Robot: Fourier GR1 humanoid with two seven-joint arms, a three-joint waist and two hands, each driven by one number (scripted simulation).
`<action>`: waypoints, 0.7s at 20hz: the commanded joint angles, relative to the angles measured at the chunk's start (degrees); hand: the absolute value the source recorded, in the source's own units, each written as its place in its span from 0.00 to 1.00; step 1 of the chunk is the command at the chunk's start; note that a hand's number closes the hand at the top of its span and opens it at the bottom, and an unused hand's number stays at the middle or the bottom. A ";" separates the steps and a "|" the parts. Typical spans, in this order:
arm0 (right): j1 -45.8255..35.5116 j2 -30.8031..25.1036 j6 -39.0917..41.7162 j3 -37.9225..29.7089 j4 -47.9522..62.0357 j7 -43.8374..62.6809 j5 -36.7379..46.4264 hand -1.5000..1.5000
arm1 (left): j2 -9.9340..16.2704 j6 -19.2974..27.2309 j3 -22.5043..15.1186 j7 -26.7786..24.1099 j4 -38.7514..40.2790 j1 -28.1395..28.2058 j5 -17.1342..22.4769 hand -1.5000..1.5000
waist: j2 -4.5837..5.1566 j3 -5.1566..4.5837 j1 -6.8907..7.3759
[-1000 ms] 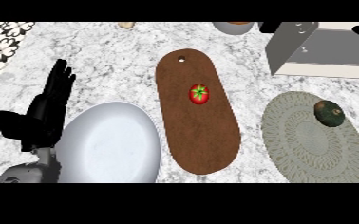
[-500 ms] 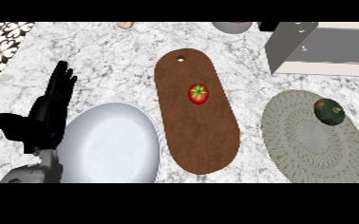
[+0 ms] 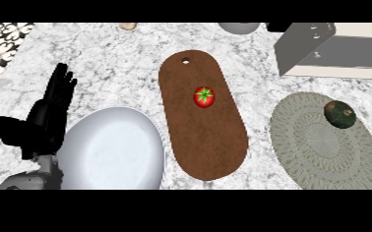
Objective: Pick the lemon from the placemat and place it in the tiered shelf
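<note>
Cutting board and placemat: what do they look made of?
Cutting board: looks like wood, matte dark brown, faint grain, with a hanging hole at its far end. Placemat: looks woven, fibre or fabric, grey-green, with concentric ring texture; exact material unclear.

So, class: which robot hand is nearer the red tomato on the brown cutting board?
Left. The left hand rests open, far left of the red tomato; the right hand isn't visible.
</note>
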 commanded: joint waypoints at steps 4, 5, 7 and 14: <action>8.53 -9.82 8.29 -4.63 3.08 1.13 -5.31 0.00 | -1.10 0.36 -0.18 0.09 -0.20 0.50 -0.23 0.50 | -0.05 0.05 -0.22; 11.44 -9.49 11.63 -5.37 4.31 -2.69 -6.18 0.00 | -0.58 0.33 0.16 0.73 -2.59 1.08 -0.07 0.50 | 0.01 0.12 0.01; 14.78 -12.11 14.19 -6.40 4.96 -3.77 -7.20 0.00 | -0.23 -0.90 0.14 -0.42 -1.06 1.07 0.19 0.50 | 0.00 0.11 -0.27; 21.47 -15.70 23.36 -8.06 6.91 -8.13 -10.22 0.00 | -1.30 -1.06 0.27 -2.40 0.73 1.94 0.17 0.50 | 0.08 0.15 -0.07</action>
